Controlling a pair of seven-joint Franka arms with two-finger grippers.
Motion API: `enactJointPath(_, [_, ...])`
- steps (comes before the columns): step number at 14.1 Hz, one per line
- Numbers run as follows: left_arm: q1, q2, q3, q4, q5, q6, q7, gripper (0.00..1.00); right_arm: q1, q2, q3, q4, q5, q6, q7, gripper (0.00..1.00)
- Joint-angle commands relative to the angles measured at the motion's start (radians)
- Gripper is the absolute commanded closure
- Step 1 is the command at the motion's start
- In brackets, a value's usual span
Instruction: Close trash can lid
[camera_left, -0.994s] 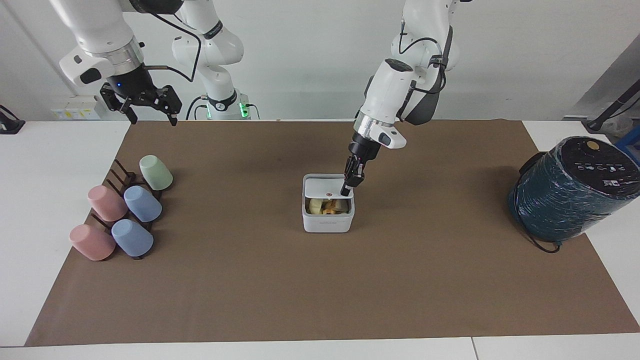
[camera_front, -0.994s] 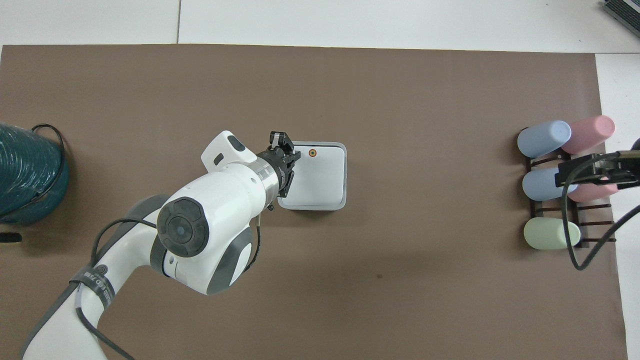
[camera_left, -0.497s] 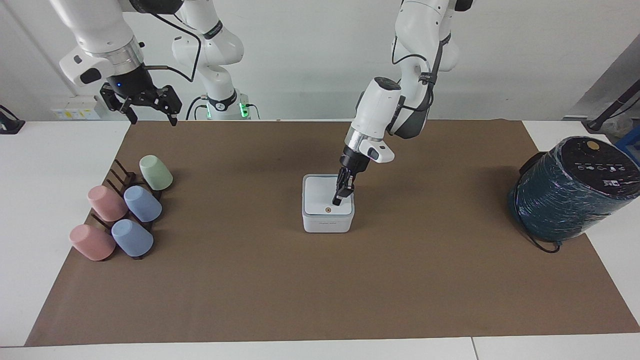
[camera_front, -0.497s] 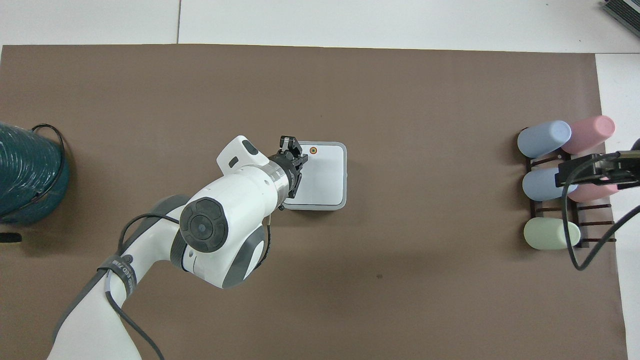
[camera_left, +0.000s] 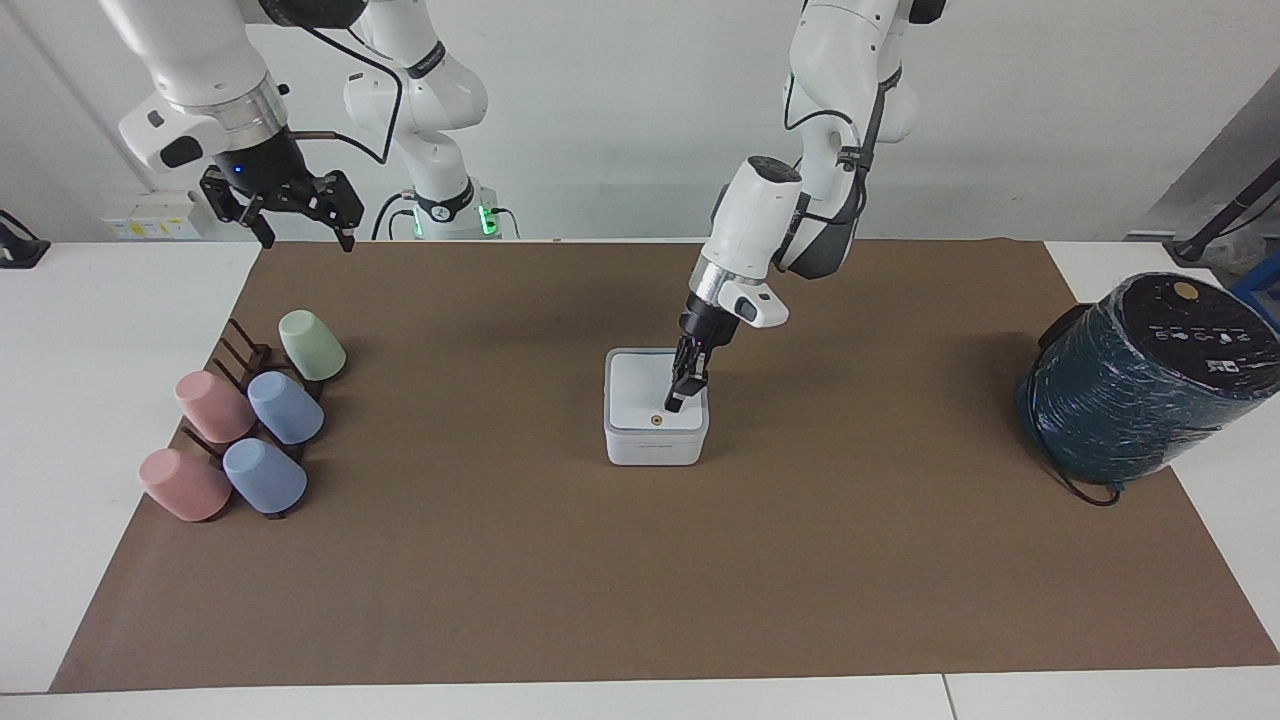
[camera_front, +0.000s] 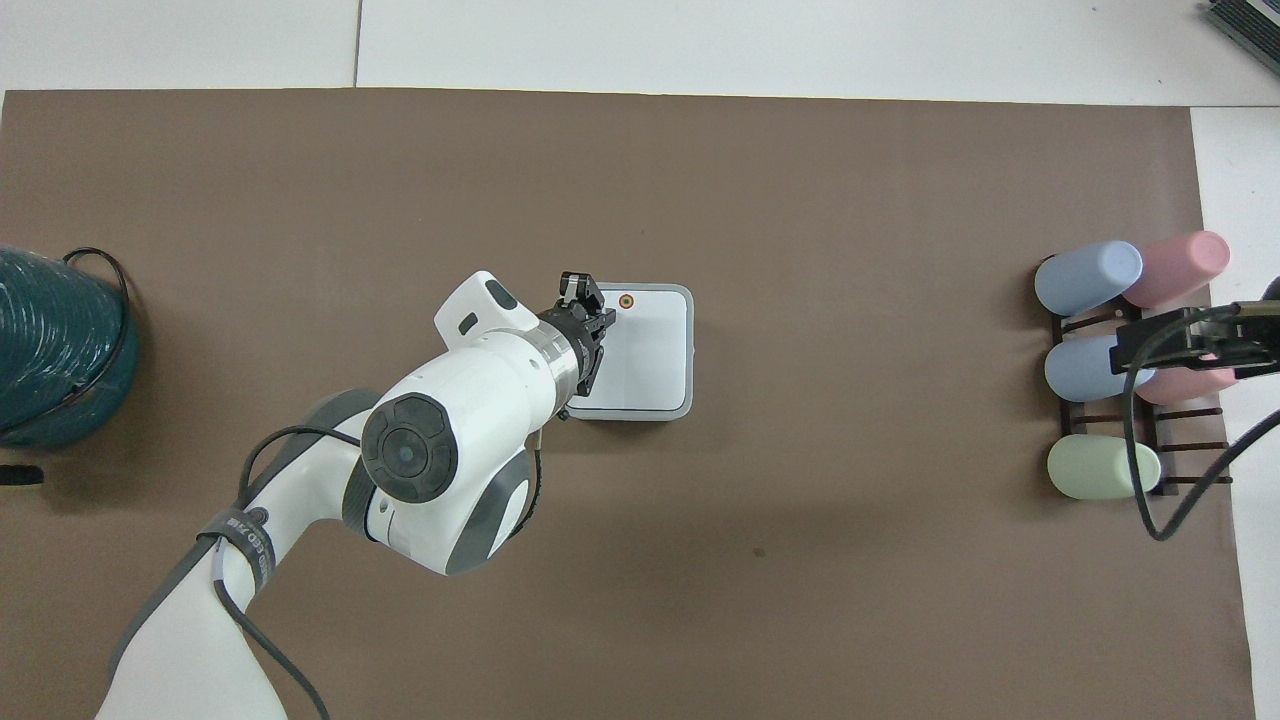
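Lying flat on the trash can (camera_left: 655, 448), the lid (camera_left: 645, 395) meets the left gripper (camera_left: 677, 402).

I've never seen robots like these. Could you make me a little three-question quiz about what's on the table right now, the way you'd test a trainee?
1. True or false: the lid lies flat on the trash can.
2. Which gripper is at the lid: A) the left gripper, B) the right gripper?
3. How many cups lie on the cup rack, and in which colours?

Key:
1. True; no contents show.
2. A. Its tip is on the lid beside the orange dot; the right arm waits above the table's edge at its own end.
3. Five: two pink, two blue, one green.
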Motion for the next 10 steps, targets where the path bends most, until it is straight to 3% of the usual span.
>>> enactJointPath(1, [-0.027,0.071,0.009,0.01,-0.009,0.021,0.012,1.0,-0.004,-0.016,0.002,-0.013,0.008,-0.005,-0.02,0.0])
enactJointPath(6, [-0.015,0.088,0.01,0.06,0.0,-0.01,0.043,1.0,-0.004,-0.016,0.002,-0.013,0.008,-0.005,-0.02,0.0])
enactJointPath(10, [0.039,0.085,0.013,0.218,0.003,-0.247,0.061,1.0,-0.004,-0.016,0.002,-0.013,0.008,-0.005,-0.02,0.0])
